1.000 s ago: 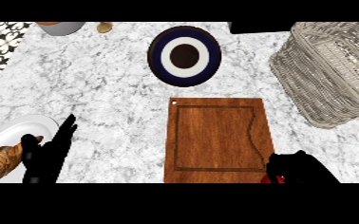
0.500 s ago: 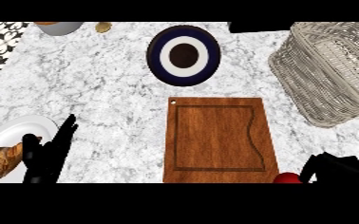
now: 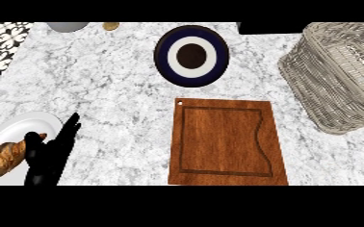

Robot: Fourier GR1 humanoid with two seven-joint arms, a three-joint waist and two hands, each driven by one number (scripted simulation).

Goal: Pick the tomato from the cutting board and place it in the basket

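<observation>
one white plate holds bread beside the left hand.

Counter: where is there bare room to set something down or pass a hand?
Widest bare patch: left of the blue plate, above the left hand. The board is bare too. A strip runs between board and basket. Crowded at lower left: white plate, bread and hand.

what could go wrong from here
The cutting board is bare, and neither tomato nor right hand shows, so the pick cannot be checked.
The wicker basket runs off the view's right edge; a low approach might catch its wall.
The left hand rests by the white plate; moving it might nudge that.
</observation>
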